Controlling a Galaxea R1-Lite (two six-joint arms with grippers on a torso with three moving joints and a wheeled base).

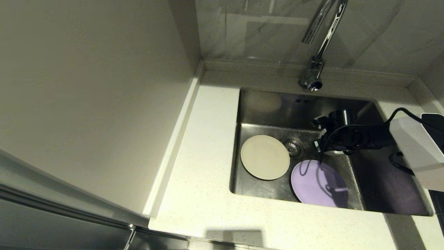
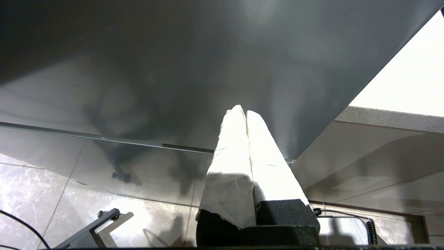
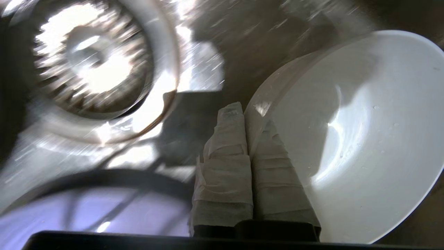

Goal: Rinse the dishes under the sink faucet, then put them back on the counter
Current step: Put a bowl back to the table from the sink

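Right pincer (image 3: 248, 114) pinching white bowl (image 3: 353, 139) rim, over sink (image 1: 263, 104)

Cream plate (image 1: 265, 157): we see it flat in sink (image 1: 388, 194).
Purple plate (image 1: 319, 184): flat, just beside it.
White bowl (image 3: 350, 139): tilted, rim pinched.

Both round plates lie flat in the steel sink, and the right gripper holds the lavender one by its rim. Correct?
Not quite. The right gripper is shut on the rim of the small white round bowl, as the right wrist view shows. The lavender round plate and cream round plate do lie flat in the steel sink.
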